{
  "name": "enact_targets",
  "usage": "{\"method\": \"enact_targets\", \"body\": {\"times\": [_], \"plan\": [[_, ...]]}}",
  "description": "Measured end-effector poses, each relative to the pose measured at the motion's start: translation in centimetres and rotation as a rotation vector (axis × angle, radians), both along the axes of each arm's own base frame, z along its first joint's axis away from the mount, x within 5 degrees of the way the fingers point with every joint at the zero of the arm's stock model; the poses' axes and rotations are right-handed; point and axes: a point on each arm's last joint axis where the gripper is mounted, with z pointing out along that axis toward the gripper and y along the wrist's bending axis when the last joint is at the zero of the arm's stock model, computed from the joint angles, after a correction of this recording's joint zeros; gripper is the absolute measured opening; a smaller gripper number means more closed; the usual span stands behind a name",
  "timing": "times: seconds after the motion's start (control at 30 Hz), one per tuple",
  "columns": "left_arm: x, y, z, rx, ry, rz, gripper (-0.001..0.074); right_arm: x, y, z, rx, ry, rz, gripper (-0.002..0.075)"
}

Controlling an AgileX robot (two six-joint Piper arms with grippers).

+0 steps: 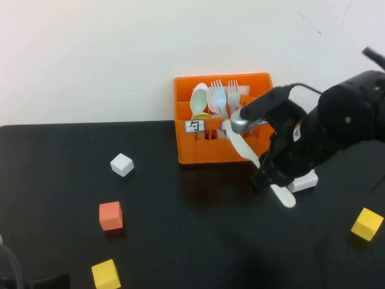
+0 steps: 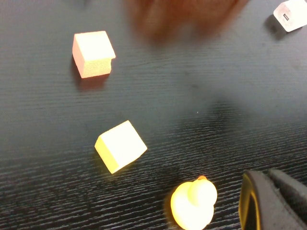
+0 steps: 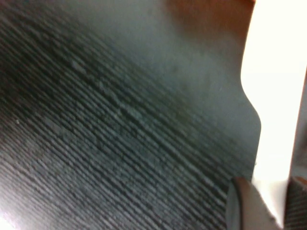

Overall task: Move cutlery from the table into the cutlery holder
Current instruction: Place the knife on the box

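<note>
My right gripper (image 1: 264, 174) is shut on the cream-white knife (image 1: 243, 147) and holds it slanted above the black table (image 1: 198, 241), just in front of the orange cutlery holder (image 1: 201, 153). The knife's upper end is at the holder's front wall and its lower end points toward me. In the right wrist view the knife (image 3: 276, 86) sits between the fingers (image 3: 244, 206). The mint-green spoon (image 1: 199, 99) stands inside the holder beside the blue and white forks (image 1: 219, 99). My left gripper (image 2: 265, 175) is shut and empty, high over the table near a yellow duck (image 2: 193, 203).
On the table lie a white cube (image 1: 122, 164), an orange cube (image 1: 110, 215), a yellow cube (image 1: 106, 274), another yellow cube (image 1: 367, 223) at the right and a white block (image 1: 304, 181) beside the right gripper.
</note>
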Motion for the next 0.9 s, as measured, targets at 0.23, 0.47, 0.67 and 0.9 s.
{"method": "enact_targets", "body": {"times": [0.23, 0.47, 0.67, 0.9], "plan": [[0.0, 0.0, 0.0, -0.001, -0.001, 0.000, -0.0001, -0.3, 0.4, 2.4, 0.135, -0.074, -0.012, 0.0150], [0.0, 0.0, 0.0, 0.000, 0.001, 0.000, -0.0001, 0.3, 0.8, 4.3, 0.252, -0.224, -0.028, 0.0150], [0.0, 0.0, 0.0, 0.000, 0.001, 0.000, -0.0001, 1.9, 1.2, 6.2, 0.381, -0.466, -0.057, 0.0150], [0.0, 0.0, 0.0, 0.000, 0.001, 0.000, -0.0001, 4.7, -1.5, 6.9, 0.447, -0.635, -0.171, 0.0150]]}}
